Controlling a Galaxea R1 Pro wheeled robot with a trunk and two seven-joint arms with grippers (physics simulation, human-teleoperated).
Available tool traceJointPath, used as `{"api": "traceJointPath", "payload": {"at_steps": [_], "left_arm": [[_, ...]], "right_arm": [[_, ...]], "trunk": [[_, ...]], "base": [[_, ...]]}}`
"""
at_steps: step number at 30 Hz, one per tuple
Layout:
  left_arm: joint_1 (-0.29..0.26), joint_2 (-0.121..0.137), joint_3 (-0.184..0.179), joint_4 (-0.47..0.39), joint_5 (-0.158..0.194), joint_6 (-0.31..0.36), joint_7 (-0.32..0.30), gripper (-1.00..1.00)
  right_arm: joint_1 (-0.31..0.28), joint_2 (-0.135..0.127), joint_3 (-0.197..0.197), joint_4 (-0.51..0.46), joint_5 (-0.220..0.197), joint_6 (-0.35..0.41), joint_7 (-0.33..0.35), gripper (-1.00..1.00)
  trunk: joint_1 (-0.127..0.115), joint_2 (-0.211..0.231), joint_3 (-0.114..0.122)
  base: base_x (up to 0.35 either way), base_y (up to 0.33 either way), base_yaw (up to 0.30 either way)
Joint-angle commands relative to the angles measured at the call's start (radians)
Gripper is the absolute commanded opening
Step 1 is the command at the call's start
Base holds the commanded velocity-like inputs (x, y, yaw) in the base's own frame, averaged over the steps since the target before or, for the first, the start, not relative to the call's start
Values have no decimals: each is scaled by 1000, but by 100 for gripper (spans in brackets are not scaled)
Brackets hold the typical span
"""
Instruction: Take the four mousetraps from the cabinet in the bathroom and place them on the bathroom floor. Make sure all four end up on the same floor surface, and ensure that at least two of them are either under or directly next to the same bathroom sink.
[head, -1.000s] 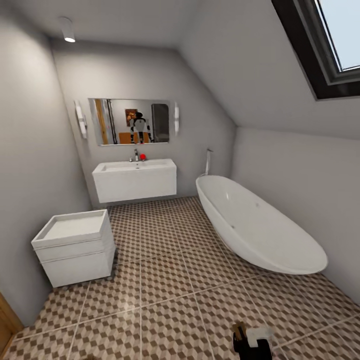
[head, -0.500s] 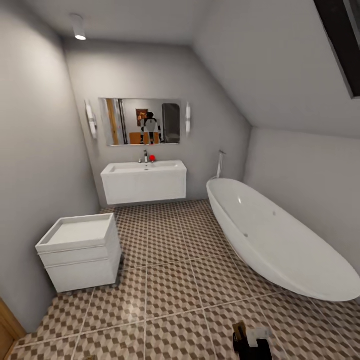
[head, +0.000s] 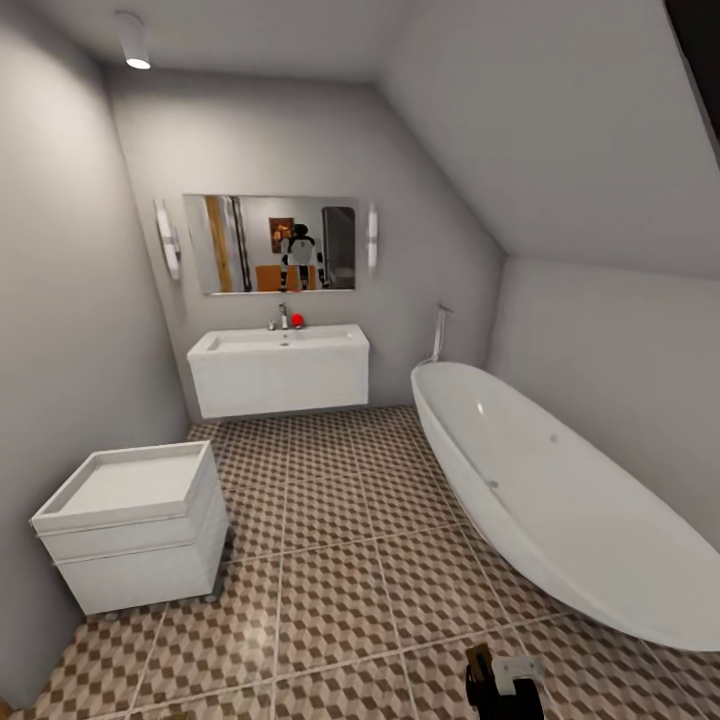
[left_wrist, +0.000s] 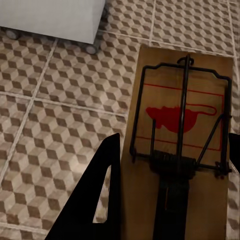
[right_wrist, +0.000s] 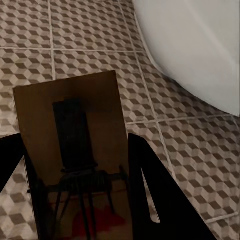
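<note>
The patterned bathroom floor (head: 340, 600) (matte cube tiles, pale grout) runs up to the wall-hung white sink (head: 280, 368). The left gripper (left_wrist: 170, 200) clamps a flat tan mousetrap (left_wrist: 182, 125), the right gripper (right_wrist: 75, 190) another mousetrap (right_wrist: 70, 125), carried above the floor, well short of the sink, likely for placing beside it.

One tan mousetrap (left_wrist: 180, 150) with dark wire and a red mouse print sits between the left pincer's (left_wrist: 172, 195) fingers, a second mousetrap (right_wrist: 75, 150) between the right pincer's (right_wrist: 75, 185), both above the cube-patterned bathroom floor (head: 330, 590).
</note>
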Motion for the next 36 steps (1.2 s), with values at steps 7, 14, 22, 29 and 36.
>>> {"api": "traceJointPath", "payload": {"at_steps": [7,14,22,29,36], "left_arm": [[-1,11,-8,2,9,-11,-3,-100],[-4,39,-10,-76,10,-4,-3,-100],[-5,46,-15,-106,8,-1,-4,-100],[-5,45,-14,-97,7,-7,-1,-100],[-5,50,-14,-97,9,-8,-4,-100]], "right_arm": [[32,1,4,4,5,-6,59,-100],[47,23,4,4,6,-2,69,-100],[52,25,3,4,7,-12,70,-100],[52,25,3,2,10,-8,69,-100],[54,25,2,-17,12,26,66,-100]], "trunk": [[1,-1,0],[1,-1,0],[1,-1,0],[1,-1,0],[1,-1,0]], "base": [[323,-119,0],[323,-99,0],[323,-93,0],[216,-20,0],[10,-1,0]]}}
